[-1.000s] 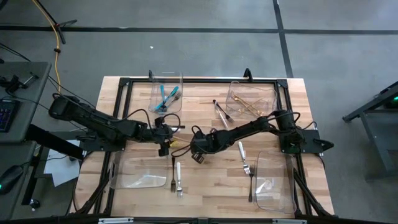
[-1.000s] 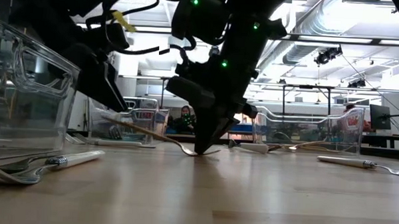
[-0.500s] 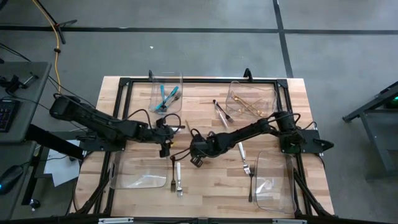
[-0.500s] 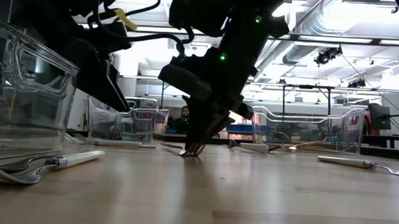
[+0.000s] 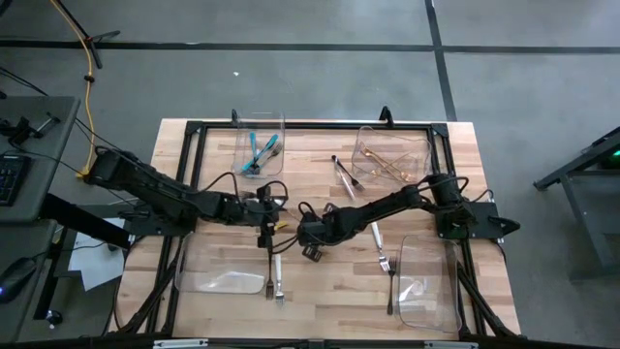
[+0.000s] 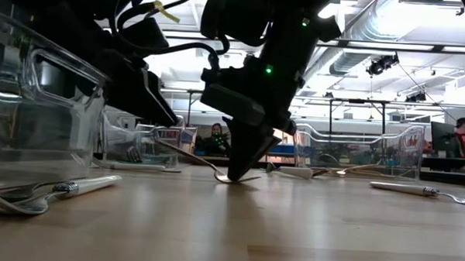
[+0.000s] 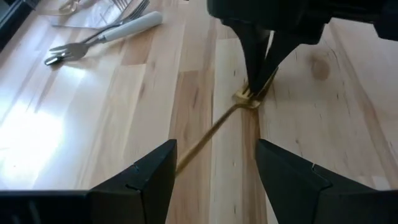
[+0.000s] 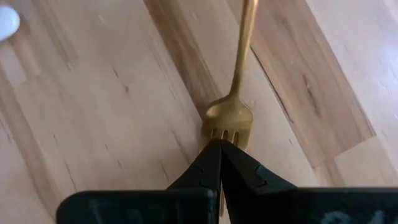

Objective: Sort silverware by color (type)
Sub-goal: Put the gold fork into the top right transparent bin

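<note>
A gold fork [image 7: 219, 126] lies mid-table with its head [image 8: 229, 117] on the wood and its handle [image 6: 187, 153] slanting up toward the table's left. My right gripper [image 8: 219, 148] is shut, its tip on the fork's tines. My left gripper [image 7: 214, 177] is open just left of it, one finger on either side of the raised handle; no touch shows. Teal utensils [image 5: 260, 150] lie in a far bin, and gold ones [image 5: 387, 162] in another. White-handled forks [image 5: 277, 273] [image 5: 378, 242] and dark steel pieces [image 5: 346, 173] lie on the table. My right gripper presses its shut fingertips [image 6: 244, 163] down on the gold fork's tines [image 8: 231, 137], coming steeply from above and from the table's right. The head stays on the wood [image 6: 235, 178] and the handle stands tilted up off the table.
Clear bins stand at the near left [image 5: 221, 271] and near right [image 5: 426, 283], with a dark fork [image 5: 390, 291] beside the right one. A black frame [image 5: 310, 126] rims the table. People show in the room behind.
My left gripper has moved toward the table's right and a little down, still open, so that the raised gold handle now lies between its fingers. My right gripper has rolled about its own line while staying shut on the fork's head.
</note>
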Robot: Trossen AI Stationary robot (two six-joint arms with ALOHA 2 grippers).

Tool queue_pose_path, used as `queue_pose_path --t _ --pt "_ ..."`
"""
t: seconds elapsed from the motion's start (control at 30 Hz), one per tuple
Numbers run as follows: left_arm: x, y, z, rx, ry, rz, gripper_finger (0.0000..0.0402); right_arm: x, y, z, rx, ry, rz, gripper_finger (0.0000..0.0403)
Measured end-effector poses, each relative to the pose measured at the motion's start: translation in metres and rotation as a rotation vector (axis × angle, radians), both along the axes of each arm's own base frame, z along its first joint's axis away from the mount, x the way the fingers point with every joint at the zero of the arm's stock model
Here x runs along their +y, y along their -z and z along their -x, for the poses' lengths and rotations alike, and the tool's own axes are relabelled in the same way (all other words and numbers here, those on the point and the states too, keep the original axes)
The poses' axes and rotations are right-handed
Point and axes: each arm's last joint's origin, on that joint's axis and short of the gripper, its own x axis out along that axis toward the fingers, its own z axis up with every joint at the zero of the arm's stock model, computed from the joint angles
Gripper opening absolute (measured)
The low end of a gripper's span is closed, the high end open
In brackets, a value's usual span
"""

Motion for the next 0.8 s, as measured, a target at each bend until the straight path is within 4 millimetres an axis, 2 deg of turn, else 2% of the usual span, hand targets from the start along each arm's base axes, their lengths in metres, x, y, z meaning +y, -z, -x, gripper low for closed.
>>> queue_pose_path --t 0.43,0.8 --pt "0.0 -0.001 0.001 0.006 0.014 0.001 0.0211 0.006 -0.002 0.002 0.005 -0.051 0.009 0.0" --pt "0.001 -0.016 0.015 0.009 0.007 0.026 0.0211 0.008 -0.029 0.01 -0.024 -0.057 0.069 0.0"
